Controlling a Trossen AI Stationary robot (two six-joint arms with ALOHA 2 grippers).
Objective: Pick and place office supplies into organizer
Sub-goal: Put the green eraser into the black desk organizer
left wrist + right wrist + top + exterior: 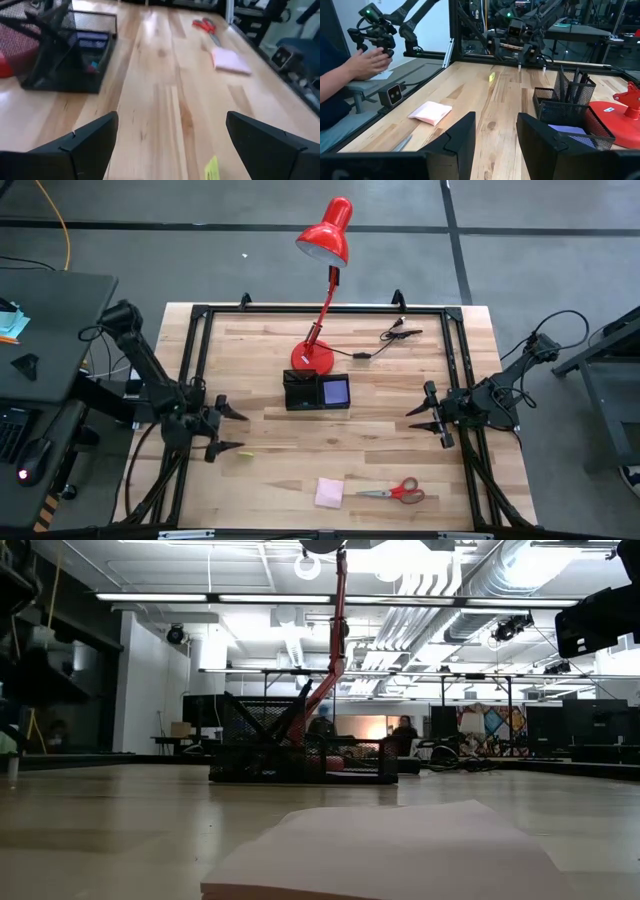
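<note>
The black mesh organizer (303, 391) stands mid-table in front of the red lamp's base. A purple sticky pad (336, 391) lies in its right compartment, and thin black pens (575, 80) stand in its taller part. The pink sticky pad (329, 492) and the red-handled scissors (398, 492) lie flat near the table's near edge; the pad fills the foreground of the low view (390, 850). My left gripper (242, 431) hovers open at the table's left side, my right gripper (425, 420) open at its right side. Both are well clear of the supplies.
The red desk lamp (325, 240) rises from its round base (312, 358) behind the organizer. A black cable with clips (395, 335) lies toward the far right. A small yellow scrap (246, 452) lies by my left gripper. A person's hand (370, 60) shows beyond the table.
</note>
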